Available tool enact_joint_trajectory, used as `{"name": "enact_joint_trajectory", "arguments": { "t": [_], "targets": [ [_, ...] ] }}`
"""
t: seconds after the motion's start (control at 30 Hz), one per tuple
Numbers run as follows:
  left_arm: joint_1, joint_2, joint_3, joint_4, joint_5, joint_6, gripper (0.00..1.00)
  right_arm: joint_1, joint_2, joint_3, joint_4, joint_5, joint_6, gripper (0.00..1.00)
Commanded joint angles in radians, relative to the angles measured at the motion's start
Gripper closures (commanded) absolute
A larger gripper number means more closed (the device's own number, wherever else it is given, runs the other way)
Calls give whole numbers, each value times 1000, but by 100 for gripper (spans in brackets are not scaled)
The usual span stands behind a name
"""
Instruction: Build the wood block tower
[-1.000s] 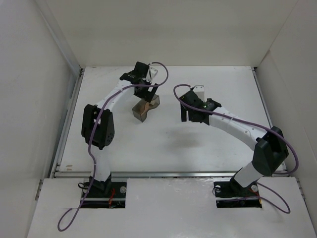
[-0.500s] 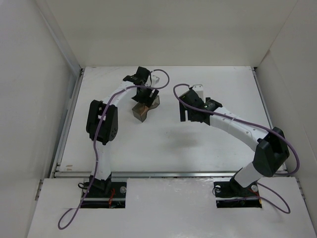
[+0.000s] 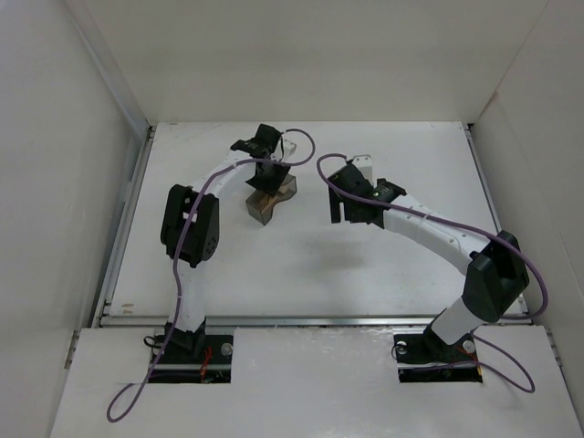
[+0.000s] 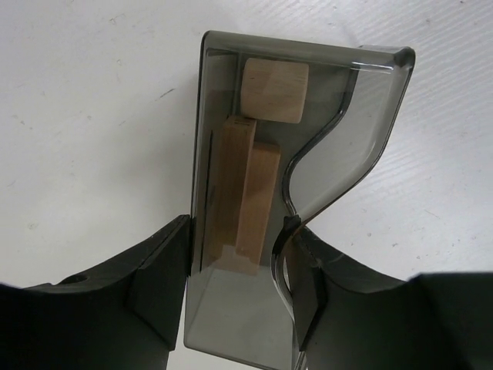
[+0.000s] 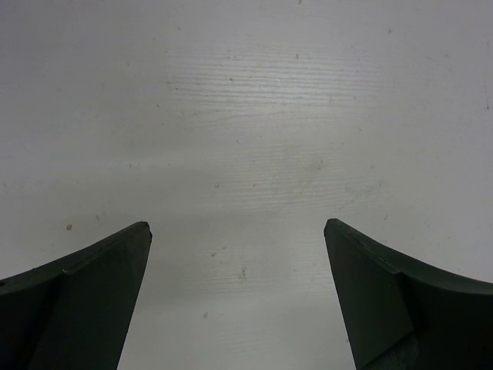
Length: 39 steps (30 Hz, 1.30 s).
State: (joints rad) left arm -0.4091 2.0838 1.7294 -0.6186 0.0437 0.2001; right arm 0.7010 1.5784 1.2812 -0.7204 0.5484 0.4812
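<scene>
Where the left arm reaches toward the far half of the desk, the left fingers stand one against each long wall of the dark translucent box. They press on it, so they appear clenched on the box and not on any wood. Inside lie the pieces of the wood block tower: two flat bars side by side, their long axes running along the box and straight away from the wrist. A small stubby piece sits just beyond their far ends. Nothing is yet stacked. To the right, well apart from the box, the right fingers hang spread wide over bare desk, grasping nothing. By judgement the left arm is the nearer. The bars lie directly ahead of its fingers but walled in, so they must leave the box before either arm can pinch one across its narrow width.
</scene>
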Motion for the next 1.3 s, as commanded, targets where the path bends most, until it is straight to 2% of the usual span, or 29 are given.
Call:
{"name": "enact_joint_trajectory", "arguments": {
  "t": [0.0, 0.03, 0.13, 0.17, 0.3, 0.6, 0.83, 0.93, 0.97, 1.0, 1.07, 1.1, 1.17, 1.2, 1.23, 1.27],
  "targets": [
    [-51, -90, 12, 0, -72, 2, 97, 5, 5, 41, 3, 22, -9, 0],
    [-63, -90, 12, 0, -73, 2, 100, 5, 5, 41, 3, 22, -9, 0],
    [-100, -99, -8, 32, -206, 12, 100, 5, 5, 41, -10, 45, 13, 0],
    [-132, -99, -17, 46, -310, 12, 100, 5, -4, 41, -19, 70, 25, 0],
    [-215, -99, -89, 128, -543, 36, 100, 5, -4, 41, -56, 130, 75, 0],
    [-281, -99, -134, 177, -688, 5, 100, 5, -4, 32, -102, 179, 135, 0],
    [-281, -99, -105, 155, -688, -16, 100, 5, -14, 13, -102, 167, 155, 0],
    [-228, -117, -67, 119, -553, -65, 100, 5, -23, 13, -70, 121, 142, 0],
    [-173, -117, -54, 105, -500, -80, 100, 5, -32, 13, -54, 86, 132, 0],
    [-140, -129, -45, 91, -367, -93, 100, 5, -32, 3, -21, 65, 117, 0],
    [-67, -140, -36, 66, -218, -135, 100, 5, -44, 3, 18, 23, 108, 0],
    [14, -149, -36, 66, -33, -146, 100, 5, -44, 3, 35, -20, 94, 0],
    [97, -149, -71, 57, 159, -159, 100, 5, -44, 3, 90, -70, 83, 0],
    [174, -149, -89, 57, 253, -159, 100, 5, -44, 3, 105, -115, 83, 0],
    [209, -149, -108, 57, 412, -159, 100, 5, -31, 13, 131, -139, 83, 0],
    [245, -149, -151, 71, 485, -169, 100, 5, -20, 32, 142, -162, 83, 0]
  ]
}}
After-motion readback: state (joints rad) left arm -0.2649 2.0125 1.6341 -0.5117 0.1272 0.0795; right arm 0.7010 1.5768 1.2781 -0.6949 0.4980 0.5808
